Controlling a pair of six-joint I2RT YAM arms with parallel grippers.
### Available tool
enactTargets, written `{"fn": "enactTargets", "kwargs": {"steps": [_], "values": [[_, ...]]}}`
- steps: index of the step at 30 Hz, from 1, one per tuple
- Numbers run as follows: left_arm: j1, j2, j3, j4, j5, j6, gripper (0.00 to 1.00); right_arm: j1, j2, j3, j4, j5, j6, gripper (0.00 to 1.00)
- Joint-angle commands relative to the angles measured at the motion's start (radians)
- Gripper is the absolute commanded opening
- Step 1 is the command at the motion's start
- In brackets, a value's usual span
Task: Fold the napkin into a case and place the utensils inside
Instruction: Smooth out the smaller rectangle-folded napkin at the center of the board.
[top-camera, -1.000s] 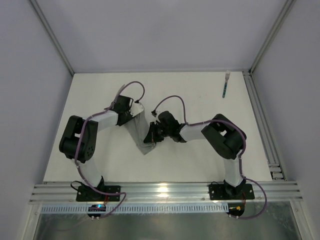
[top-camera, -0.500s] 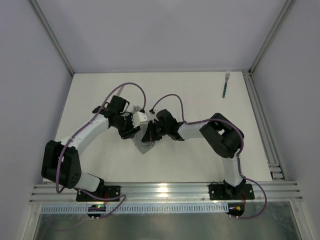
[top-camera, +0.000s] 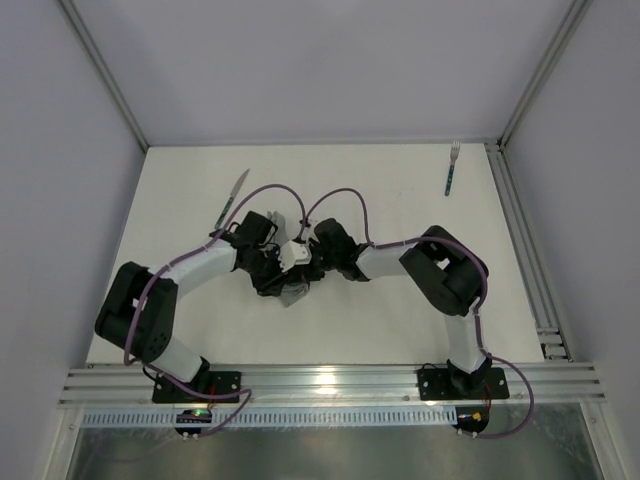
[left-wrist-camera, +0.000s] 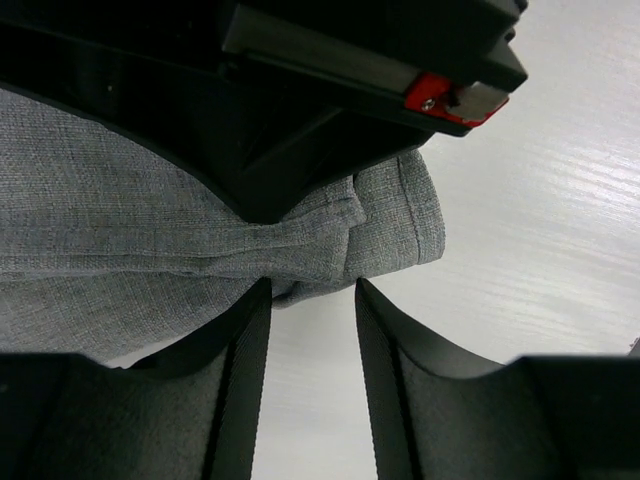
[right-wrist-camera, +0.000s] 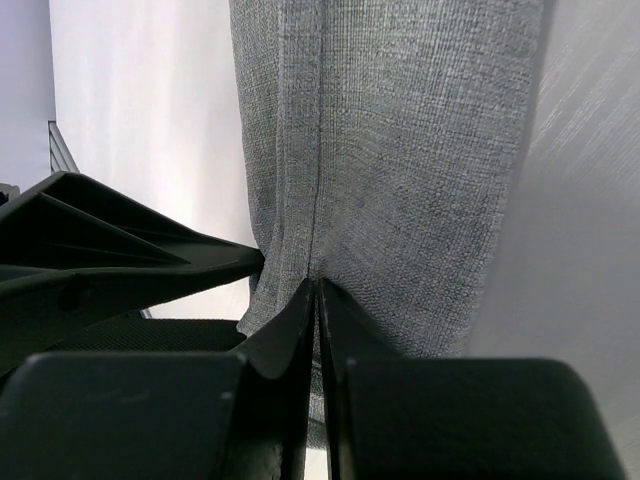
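Only overhead: knife (top-camera: 233, 195) and fork (top-camera: 452, 168), well apart from napkin (top-camera: 291, 294).

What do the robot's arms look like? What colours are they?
The left arm and right arm have chunky black joints joined by white tubes. A purple cable loops along each. The left gripper and right gripper have smooth black fingers tapering to thin tips. A small red part sits on one black gripper body.
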Motion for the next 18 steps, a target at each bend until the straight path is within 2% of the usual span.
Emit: {"fn": "enactTargets", "kwargs": {"steps": [1,8,13,15,16,18], "values": [[0.004,-0.046,0.011,0.058,0.011,-0.022,0.43,-0.003,-0.026,-0.005,0.024,0.020,-0.017,0.08],[0.006,0.003,0.034,-0.002,0.039,-0.006,0.47,-0.004,-0.029,-0.001,0.015,0.023,-0.029,0.08],[0.004,0.035,0.044,-0.025,0.076,-0.006,0.45,-0.003,-0.030,-0.004,0.012,0.030,-0.034,0.08],[0.004,0.039,0.047,-0.022,0.074,-0.014,0.38,-0.003,-0.030,-0.004,0.011,0.029,-0.036,0.08],[0.004,0.035,0.047,-0.020,0.074,-0.020,0.25,-0.003,-0.030,-0.001,0.009,0.027,-0.040,0.08],[0.004,0.018,0.041,-0.011,0.073,-0.023,0.15,-0.001,-0.030,0.002,0.009,0.020,-0.054,0.08]]}}
